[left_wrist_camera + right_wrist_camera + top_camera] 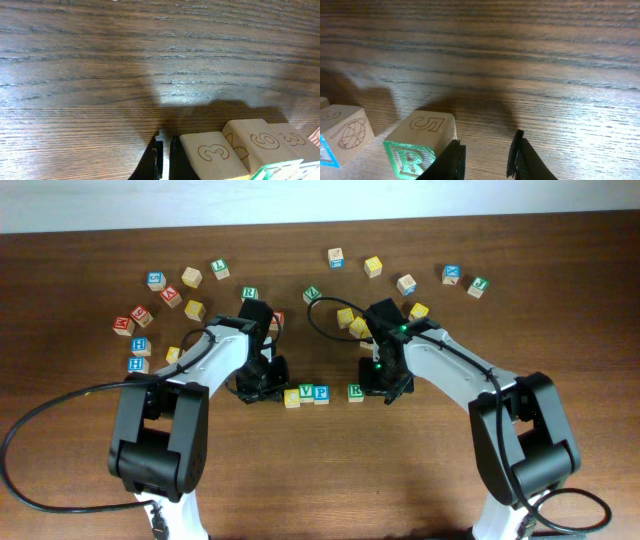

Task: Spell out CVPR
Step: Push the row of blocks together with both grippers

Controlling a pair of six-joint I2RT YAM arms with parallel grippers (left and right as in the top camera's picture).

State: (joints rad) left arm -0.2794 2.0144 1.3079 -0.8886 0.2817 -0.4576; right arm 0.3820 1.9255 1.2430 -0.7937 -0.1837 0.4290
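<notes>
Near the middle of the table stands a row of cubes: a yellow cube [291, 398], a green V cube [306, 393] and a blue P cube [321, 393], all touching. A green R cube [355, 391] sits a small gap to their right. My left gripper [262, 385] is shut and empty just left of the yellow cube. In the left wrist view its fingertips [164, 152] rest beside a cube face marked 3 [210, 155]. My right gripper [390, 388] is open and empty just right of the R cube [417, 145], whose side meets the left finger [451, 160].
Loose letter cubes lie scattered across the back of the table: a yellow cluster [350, 322] behind the right arm, red-lettered ones [125, 324] and blue ones [140, 346] at the left, more at the back right [452, 275]. A black cable [60, 405] loops at the left.
</notes>
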